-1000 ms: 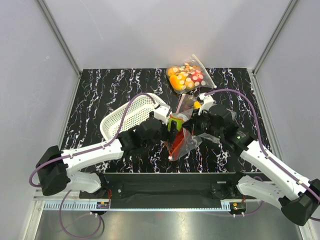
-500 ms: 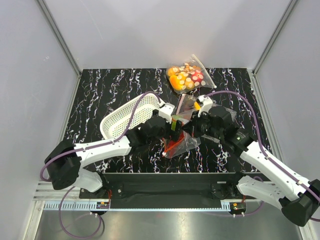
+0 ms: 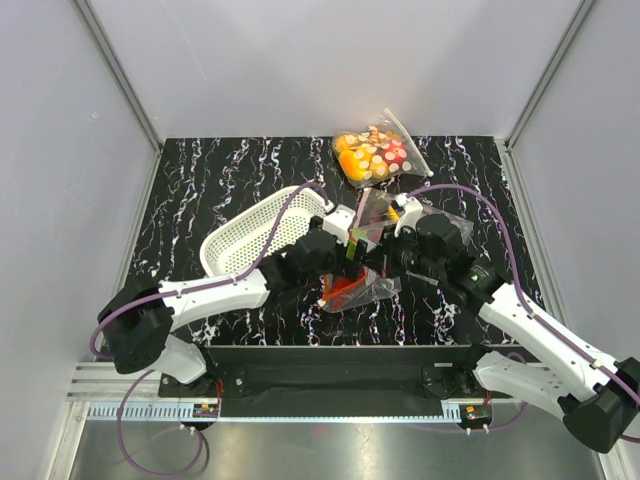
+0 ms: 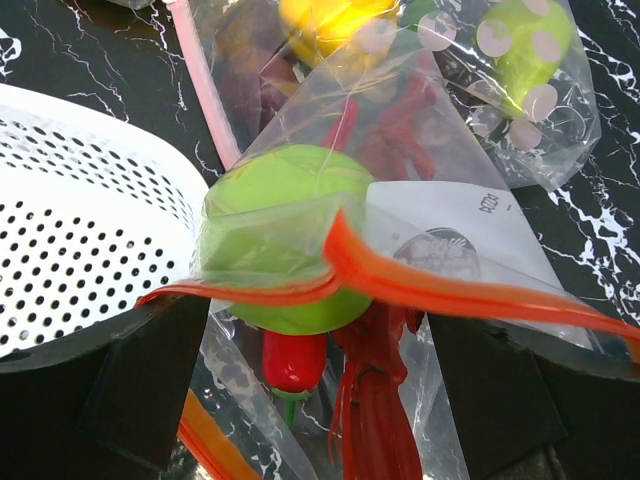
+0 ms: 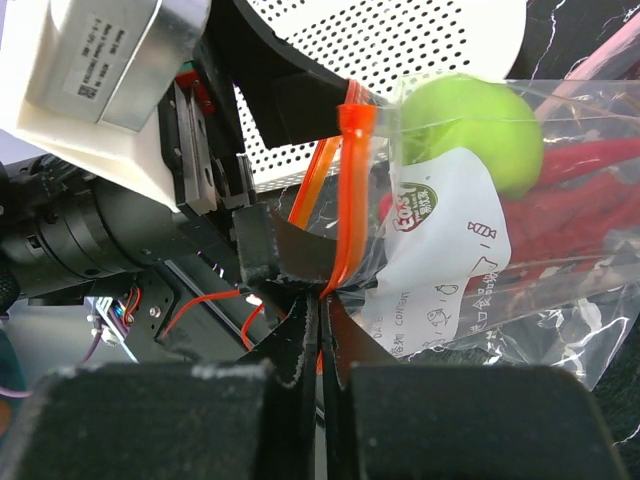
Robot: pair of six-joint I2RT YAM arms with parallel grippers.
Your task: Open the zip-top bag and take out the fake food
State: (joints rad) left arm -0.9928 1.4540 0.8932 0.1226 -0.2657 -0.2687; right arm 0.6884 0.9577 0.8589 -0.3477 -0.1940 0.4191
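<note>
The zip-top bag (image 3: 362,287), clear with an orange-red zip strip (image 4: 452,291), hangs between both arms at mid table. My right gripper (image 5: 322,300) is shut on a corner of that strip (image 5: 346,190). My left gripper (image 4: 318,392) is open wide, its fingers on either side of the bag's gaping mouth. The fake food shows inside the bag: a green apple (image 4: 285,240), a red chili pepper (image 4: 293,360) just below it, and a red lobster (image 4: 378,410). In the right wrist view the apple (image 5: 470,130) and lobster (image 5: 590,165) lie behind the bag's white label.
A white perforated basket (image 3: 255,235) lies directly left of the bag, its rim (image 4: 95,215) below my left finger. One polka-dotted bag of fruit (image 3: 375,155) sits at the back edge. A second polka-dotted bag (image 4: 520,75) lies just behind the zip-top bag.
My left gripper opened wider and pushed forward and right up to the bag's mouth. The right gripper kept its hold on the strip and barely moved.
</note>
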